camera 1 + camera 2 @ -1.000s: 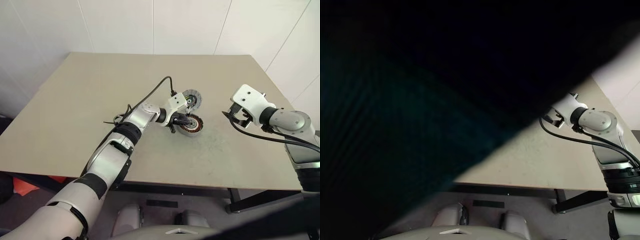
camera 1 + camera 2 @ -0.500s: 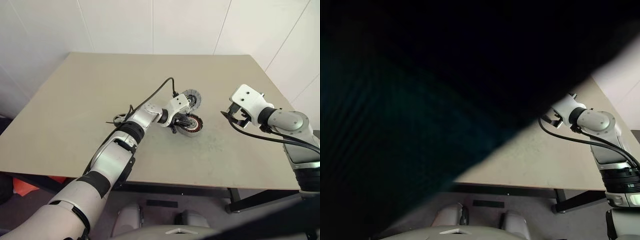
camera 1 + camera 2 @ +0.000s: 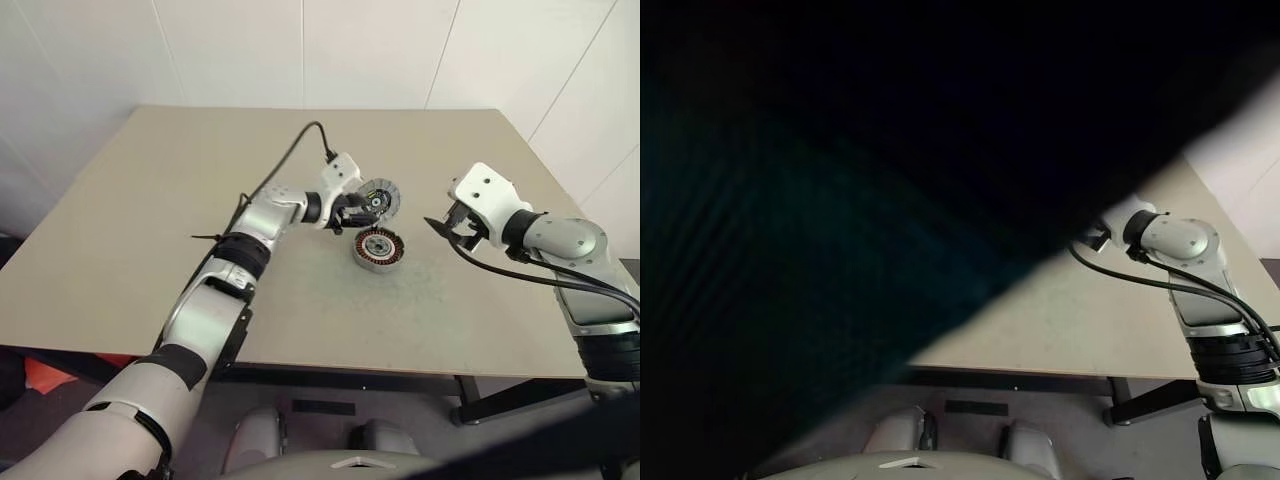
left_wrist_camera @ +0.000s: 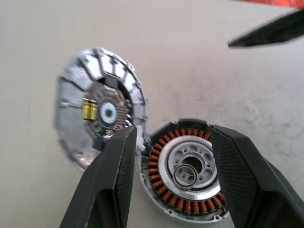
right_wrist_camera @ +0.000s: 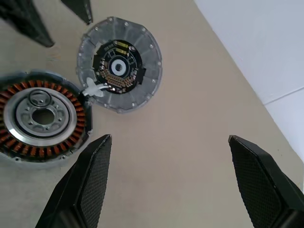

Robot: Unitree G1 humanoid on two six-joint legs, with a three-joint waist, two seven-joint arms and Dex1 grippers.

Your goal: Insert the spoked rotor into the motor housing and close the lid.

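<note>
The motor housing (image 3: pixel 378 248) sits on the table, a ring of copper-red windings around a pale silvery disc with round holes (image 4: pixel 187 164). I cannot tell whether that disc is the spoked rotor. A tiny metal ring (image 5: pixel 40 98) lies on it. The lid (image 3: pixel 379 198) stands open, tilted up from the housing's far edge, its dark hub (image 4: pixel 105 112) facing up. My left gripper (image 3: pixel 352 214) hovers open beside the lid, above the housing, holding nothing. My right gripper (image 3: pixel 438 226) hangs wide open to the housing's right, apart from it.
The beige table (image 3: pixel 200 180) has bare room on every side of the motor. A thin black tie end sticks out from the cable on my left forearm. My left wrist's cable (image 3: pixel 290 160) arcs above the table. White walls stand behind.
My left gripper has opened and lifted off the housing toward the lid, uncovering the housing. My right gripper has drifted left, closer to the housing.
</note>
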